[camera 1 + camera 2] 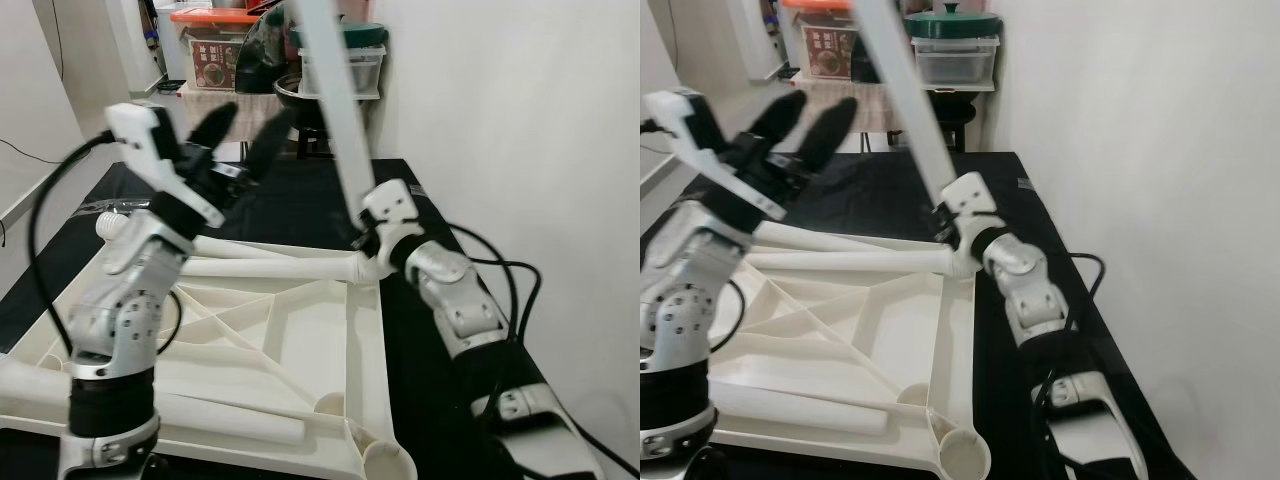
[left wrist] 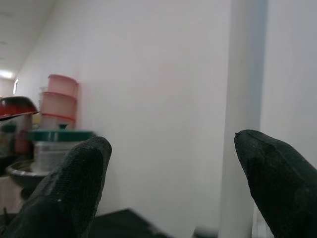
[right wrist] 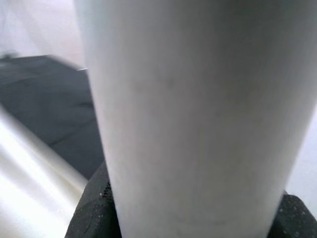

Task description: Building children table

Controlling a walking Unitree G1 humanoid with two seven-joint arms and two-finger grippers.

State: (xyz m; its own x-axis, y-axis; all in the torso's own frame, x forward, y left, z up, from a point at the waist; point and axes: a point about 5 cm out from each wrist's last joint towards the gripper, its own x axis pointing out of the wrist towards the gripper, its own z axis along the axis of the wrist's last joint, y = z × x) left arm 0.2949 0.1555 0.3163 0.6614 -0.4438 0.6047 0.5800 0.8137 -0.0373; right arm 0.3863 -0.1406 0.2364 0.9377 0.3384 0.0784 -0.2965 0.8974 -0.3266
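A white wall (image 1: pixel 520 130) fills the right side of the head views, and a black mat (image 1: pixel 300 200) covers a table down the middle. At the top centre stands a shelf with stacked tubs (image 1: pixel 365 70), a red-lidded box (image 1: pixel 215 50) and a dark bowl (image 1: pixel 295 95).

On the mat lies the upturned white tabletop (image 1: pixel 290 340), ribs facing up, taking up the lower left of the frame. Two loose legs lie across its far edge, and another (image 1: pixel 230 418) lies across its near edge. An open round socket (image 1: pixel 385 462) shows at the near right corner.

The right gripper (image 1: pixel 368 240), at mid-frame, is closed around the base of a fourth leg (image 1: pixel 330 90), which rises tilted to the top of the frame from the far right corner of the tabletop. Whether its foot sits in the corner socket cannot be told. In the right wrist view this leg fills the frame, with black pads (image 3: pixel 91 218) pressed to its sides.

The left gripper (image 1: pixel 240 135) is raised in the upper left, above the tabletop, its fingers (image 2: pixel 74 183) spread apart and holding nothing.
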